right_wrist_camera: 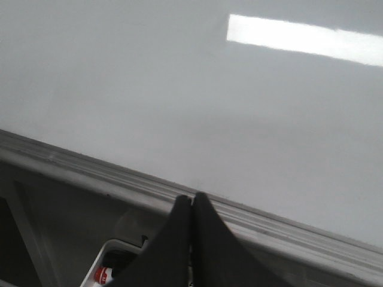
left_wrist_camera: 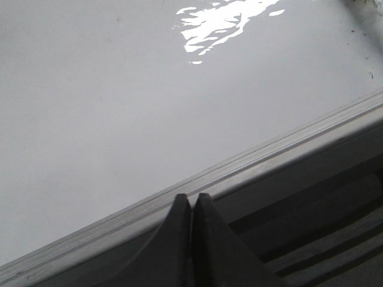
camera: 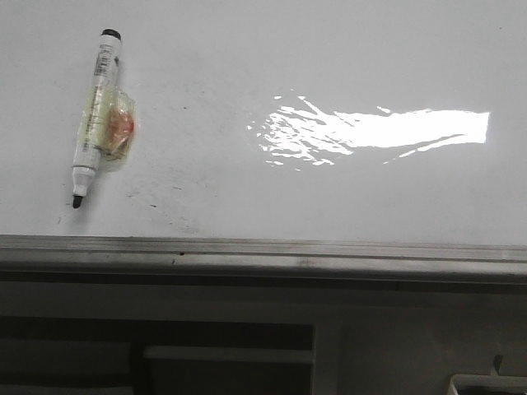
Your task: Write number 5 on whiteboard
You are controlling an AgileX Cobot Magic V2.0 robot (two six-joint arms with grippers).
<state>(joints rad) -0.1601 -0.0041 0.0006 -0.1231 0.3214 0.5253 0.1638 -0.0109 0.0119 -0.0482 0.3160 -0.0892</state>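
The whiteboard (camera: 346, 197) is glossy white with a glare patch and a grey frame rail (camera: 263, 251) along its near edge. A white marker (camera: 95, 119) with a black tip and black end cap lies on the board at the left, with a yellowish tape wad round its middle. No number 5 shows on the board. My left gripper (left_wrist_camera: 191, 196) is shut and empty over the rail (left_wrist_camera: 239, 170). My right gripper (right_wrist_camera: 191, 196) is shut and empty over the rail (right_wrist_camera: 90, 170). Neither gripper shows in the front view.
Small dark specks (camera: 152, 200) lie on the board near the marker tip. Below the rail is dark shelving (camera: 222, 354). A white tray (right_wrist_camera: 105, 263) with a red and white item sits under the right gripper.
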